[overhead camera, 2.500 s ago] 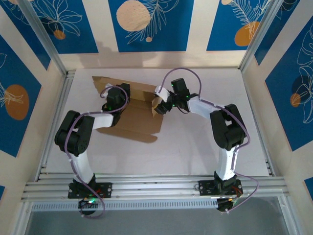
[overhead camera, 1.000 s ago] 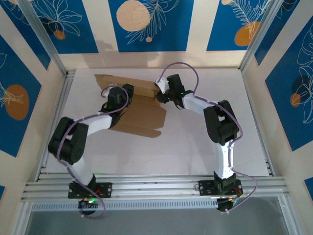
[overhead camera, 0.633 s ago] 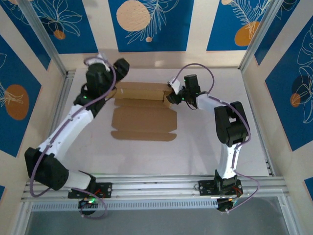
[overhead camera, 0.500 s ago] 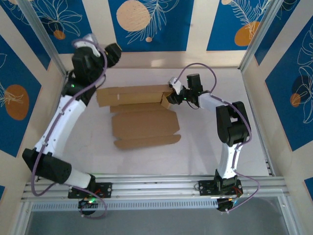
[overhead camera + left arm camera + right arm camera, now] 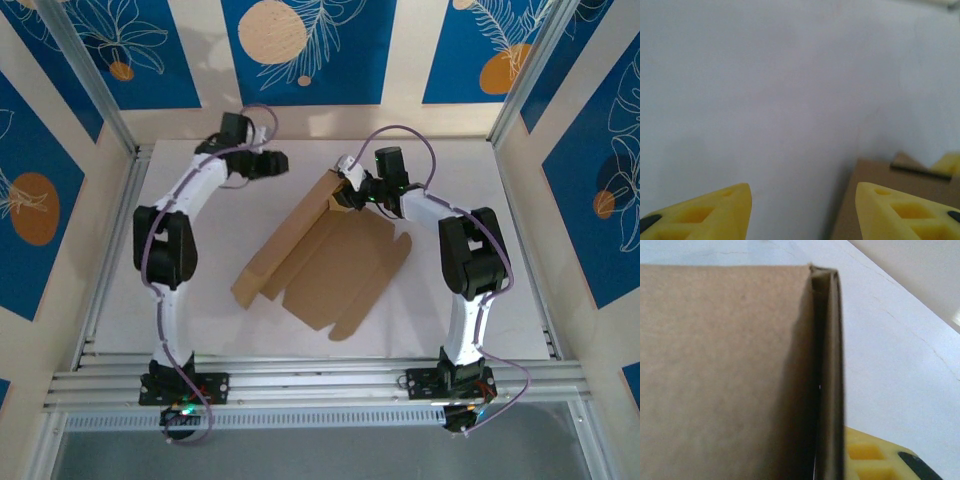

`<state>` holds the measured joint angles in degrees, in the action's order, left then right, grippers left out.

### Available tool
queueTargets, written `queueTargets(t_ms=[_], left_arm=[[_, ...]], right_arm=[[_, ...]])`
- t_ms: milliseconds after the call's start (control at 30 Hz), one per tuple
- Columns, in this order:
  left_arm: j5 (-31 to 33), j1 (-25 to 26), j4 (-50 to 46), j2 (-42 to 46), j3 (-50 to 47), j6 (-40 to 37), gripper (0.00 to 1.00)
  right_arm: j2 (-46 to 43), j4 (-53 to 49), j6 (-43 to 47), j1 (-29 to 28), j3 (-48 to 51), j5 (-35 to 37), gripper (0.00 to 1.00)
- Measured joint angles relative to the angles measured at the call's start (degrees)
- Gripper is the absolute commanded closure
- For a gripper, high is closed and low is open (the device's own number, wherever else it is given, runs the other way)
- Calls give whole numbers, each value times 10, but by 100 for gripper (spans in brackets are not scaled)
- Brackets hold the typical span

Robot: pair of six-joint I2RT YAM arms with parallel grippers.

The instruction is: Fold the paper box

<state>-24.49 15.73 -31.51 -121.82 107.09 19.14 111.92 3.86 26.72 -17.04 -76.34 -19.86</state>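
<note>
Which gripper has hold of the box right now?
The right gripper, clamped on the far end of the paper box. The left gripper hangs open over bare table, apart from the box.

Plain brown all over, that paper box [image 5: 330,268], no print, darker in the shadowed fold. Under it the counter [image 5: 377,362] is white. Bright yellow on the left fingers [image 5: 705,212], black at the outer sides, and the right finger [image 5: 875,460] is yellow too. White with black joints: left arm [image 5: 172,320], right arm [image 5: 462,330]. Behind, the back wall [image 5: 340,60] has deep blue panels, white outlined leaves, peach and orange discs, and cream stripes between.
</note>
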Motion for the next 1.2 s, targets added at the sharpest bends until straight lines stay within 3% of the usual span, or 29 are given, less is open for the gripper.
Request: queueTargets(t_ms=[233,600,800,967,1200], left_arm=[[-70,51,104,2,-99,67,45],[-96,49,259,2,-155,170,49],[-100,47,343,1,-188,249,52],[-105,44,413,-7,-209,316,54],[-103,44,459,-13,-219,366,56]], right_arm=[[11,6,-1,-3,-1,50,72],[37,-20,-18,-25,-28,148,81],[54,-32,-53,-45,-60,229,76],[71,-31,-79,-65,-85,317,77],[80,-35,-106,-79,-101,378,82]])
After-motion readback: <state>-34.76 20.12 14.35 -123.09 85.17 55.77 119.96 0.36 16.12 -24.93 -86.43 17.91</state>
